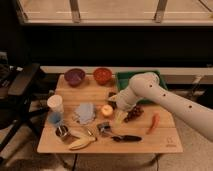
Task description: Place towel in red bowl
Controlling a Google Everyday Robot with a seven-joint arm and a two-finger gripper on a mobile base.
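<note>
The pincer (114, 101) hovers right of the towel (85, 113), open or closed I cannot tell; best pinch mid-cloth; lift high toward the red bowl (102, 75).

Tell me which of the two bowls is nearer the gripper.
The red bowl, the right-hand one. The gripper hangs just in front of it, while the purple bowl lies farther left.

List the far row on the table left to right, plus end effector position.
Far row: purple bowl → red bowl → green tray. The end effector sits nearer, between towel and grapes.
</note>
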